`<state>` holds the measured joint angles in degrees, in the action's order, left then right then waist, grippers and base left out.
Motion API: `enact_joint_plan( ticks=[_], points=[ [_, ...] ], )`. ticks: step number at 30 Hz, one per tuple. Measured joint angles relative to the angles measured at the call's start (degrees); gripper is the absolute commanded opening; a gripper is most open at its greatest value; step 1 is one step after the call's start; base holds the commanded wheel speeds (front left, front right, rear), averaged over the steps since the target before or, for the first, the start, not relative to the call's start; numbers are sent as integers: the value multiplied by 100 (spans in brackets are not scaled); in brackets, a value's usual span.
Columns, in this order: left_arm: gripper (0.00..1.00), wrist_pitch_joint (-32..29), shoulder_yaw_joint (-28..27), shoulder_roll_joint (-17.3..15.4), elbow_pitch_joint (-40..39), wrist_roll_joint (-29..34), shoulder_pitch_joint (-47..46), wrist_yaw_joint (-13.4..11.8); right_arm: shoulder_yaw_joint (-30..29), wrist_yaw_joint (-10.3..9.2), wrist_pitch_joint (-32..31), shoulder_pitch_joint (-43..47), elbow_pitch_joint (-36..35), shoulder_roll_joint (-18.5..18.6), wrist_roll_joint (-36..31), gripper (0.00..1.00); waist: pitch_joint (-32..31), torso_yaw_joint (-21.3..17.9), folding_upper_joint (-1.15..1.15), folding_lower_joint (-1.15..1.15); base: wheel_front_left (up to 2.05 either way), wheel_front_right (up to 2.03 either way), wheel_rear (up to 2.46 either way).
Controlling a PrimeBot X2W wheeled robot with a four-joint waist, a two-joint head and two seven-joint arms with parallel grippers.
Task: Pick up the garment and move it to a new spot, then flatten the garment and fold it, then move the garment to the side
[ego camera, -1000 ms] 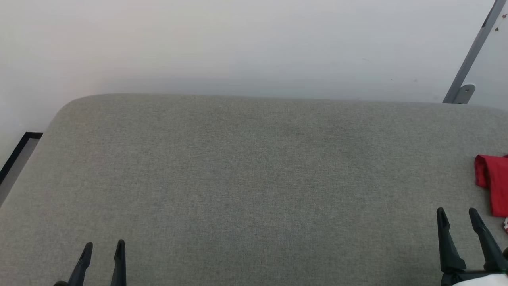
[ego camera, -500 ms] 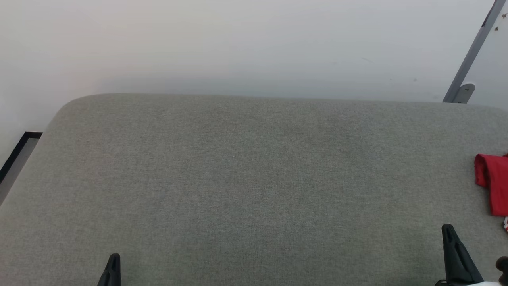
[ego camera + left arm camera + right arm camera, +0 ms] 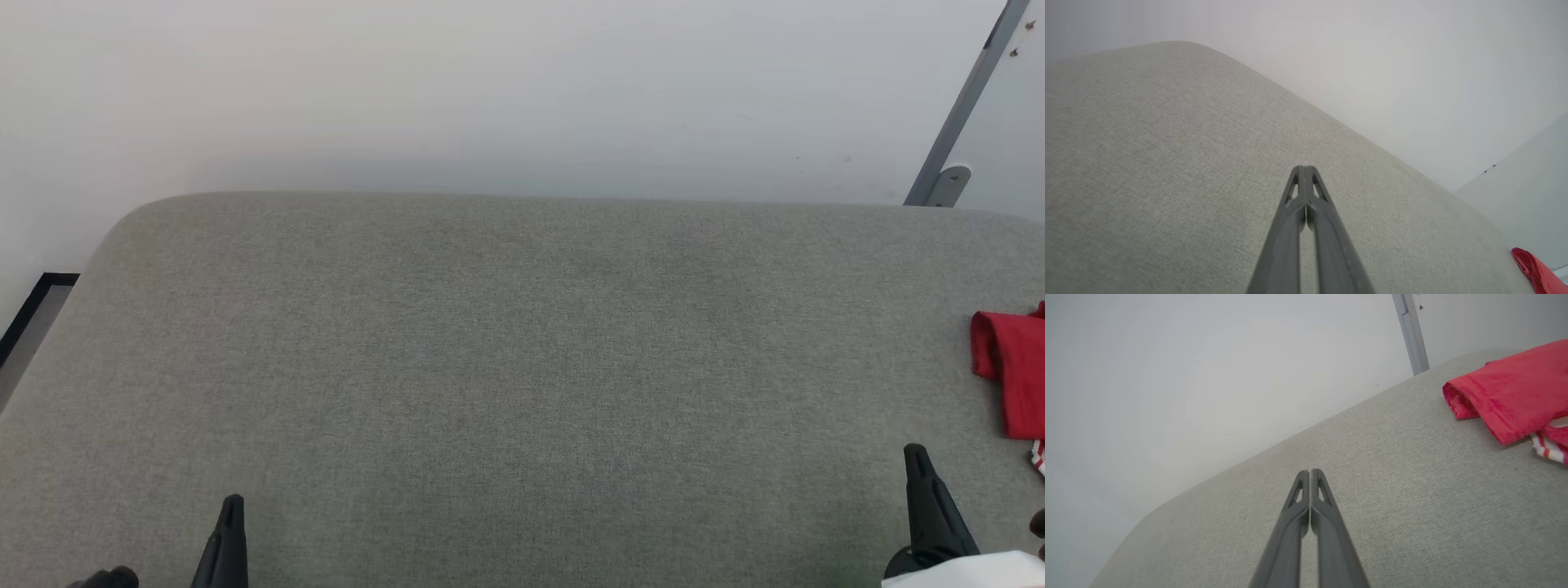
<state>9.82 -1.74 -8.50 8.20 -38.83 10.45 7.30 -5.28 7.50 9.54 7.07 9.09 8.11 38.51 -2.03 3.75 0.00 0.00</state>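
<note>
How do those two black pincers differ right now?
The right gripper sits close to the red garment; the left gripper is far from it. The right gripper reaches further up the head view than the left gripper. Both are shut, empty, above the grey cushion.

Grey fabric surface point(image 3: 522, 367); white wall point(image 3: 490, 82); slanted grey post point(image 3: 965, 98).

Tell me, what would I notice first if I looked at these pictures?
The bright red garment jumps out first, bunched up at the far right edge of the big grey cushioned surface. Next come the dark pointed fingers of the left gripper at the lower left and the right gripper at the lower right, both pinched shut and holding nothing.
</note>
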Motion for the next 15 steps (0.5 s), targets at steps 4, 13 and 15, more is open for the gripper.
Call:
enact_joint_plan(
  ticks=[4,13,15],
  points=[
    [0,-82,-15,41,37,-331,-101,0,-7,0,-107,-91,25,-34,314,0,8,-14,0,0,0,0,0],
    [0,-285,-52,94,102,-1079,-321,0,-24,-1,-311,-260,85,-99,1050,0,29,-50,0,0,0,0,0],
    [0,-328,-56,105,118,-1201,-355,0,-29,-1,-358,-304,91,-108,1195,0,33,-57,0,0,0,0,0]
  ],
)
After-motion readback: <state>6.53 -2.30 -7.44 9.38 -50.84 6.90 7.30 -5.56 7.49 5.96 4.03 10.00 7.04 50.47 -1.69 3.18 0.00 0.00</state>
